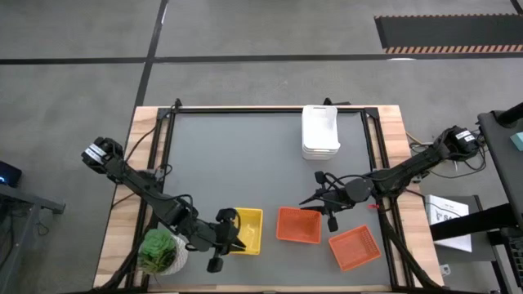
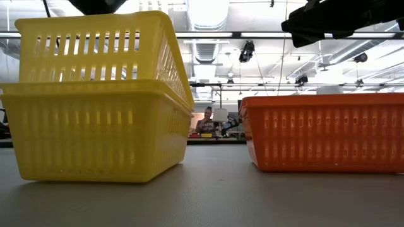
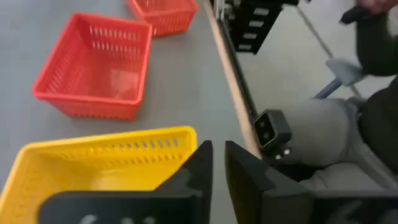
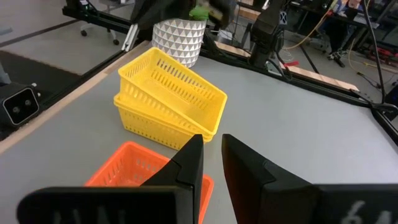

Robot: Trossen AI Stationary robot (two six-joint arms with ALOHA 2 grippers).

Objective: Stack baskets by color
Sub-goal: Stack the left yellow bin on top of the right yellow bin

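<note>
Near edge: potted plant (image 1: 160,250), not for sorting. Left gripper (image 1: 234,242), fingers narrow, at the yellow baskets (image 1: 245,230); top one sits tilted, seemingly not nested — two visible, possibly more. Right gripper (image 1: 320,198), narrow and empty, just above orange baskets: one (image 1: 298,225), another (image 1: 355,247) apart. Far: white stack (image 1: 320,131), count unclear.
</note>
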